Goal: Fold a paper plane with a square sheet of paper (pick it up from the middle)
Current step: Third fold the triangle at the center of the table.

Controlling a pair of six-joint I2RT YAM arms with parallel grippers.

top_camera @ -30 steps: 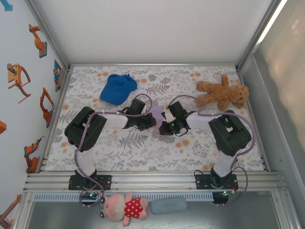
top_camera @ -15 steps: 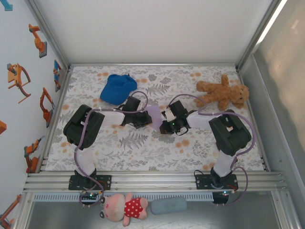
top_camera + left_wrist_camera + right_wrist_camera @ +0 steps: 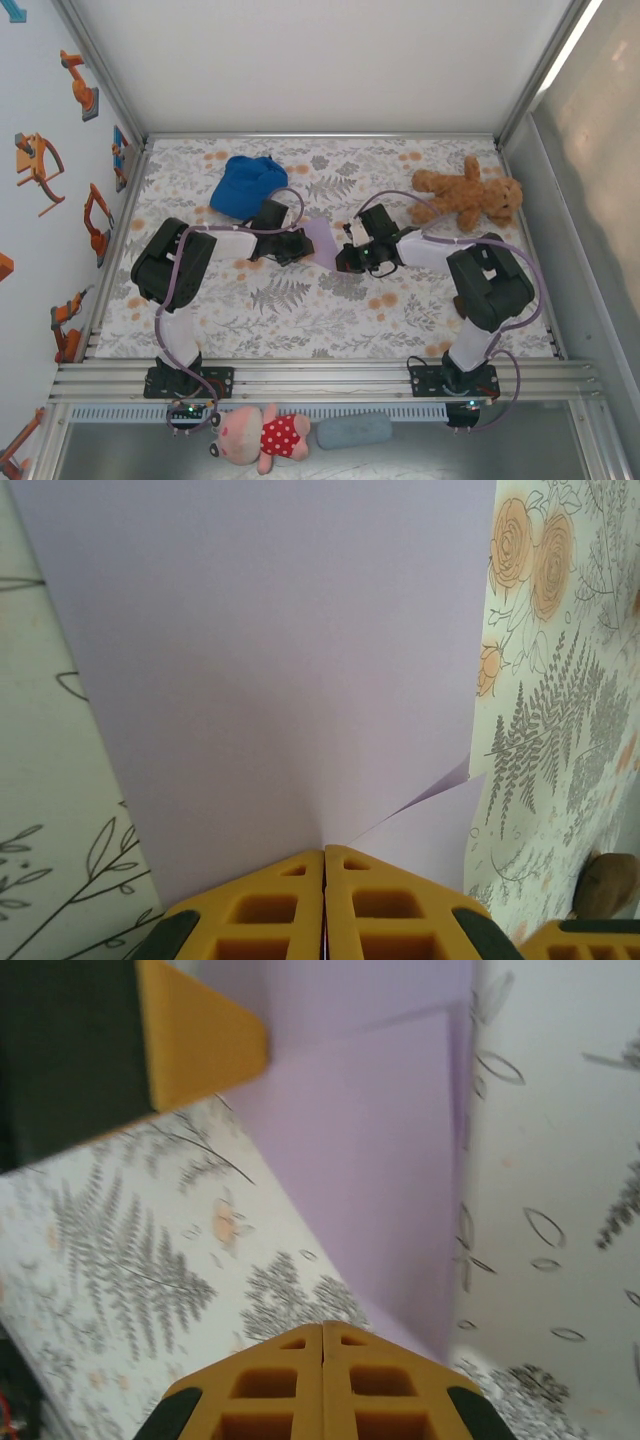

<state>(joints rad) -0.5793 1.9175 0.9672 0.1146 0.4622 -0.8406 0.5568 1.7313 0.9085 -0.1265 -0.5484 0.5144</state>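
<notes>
The lavender square sheet of paper [image 3: 322, 241] lies mid-table between my two grippers, partly folded over on itself. In the left wrist view the paper [image 3: 280, 660] spreads ahead with a second layer [image 3: 430, 825] peeling apart at the right, and my left gripper [image 3: 325, 852] is shut on its near edge. From above, the left gripper [image 3: 300, 245] sits at the sheet's left side and the right gripper [image 3: 346, 256] at its right. My right gripper [image 3: 322, 1328] is shut, its tips over the tablecloth just beside the paper's [image 3: 370, 1160] edge; nothing shows between them.
A blue cap [image 3: 246, 184] lies at the back left and a brown teddy bear [image 3: 465, 195] at the back right. A pink plush toy [image 3: 258, 436] and a grey pad [image 3: 354, 431] sit in front of the arm bases. The floral cloth [image 3: 300, 320] covers the table.
The left gripper has drawn back to the left with the paper, and the sheet now lies flatter and more spread out. The right gripper has shifted slightly farther from its base.
</notes>
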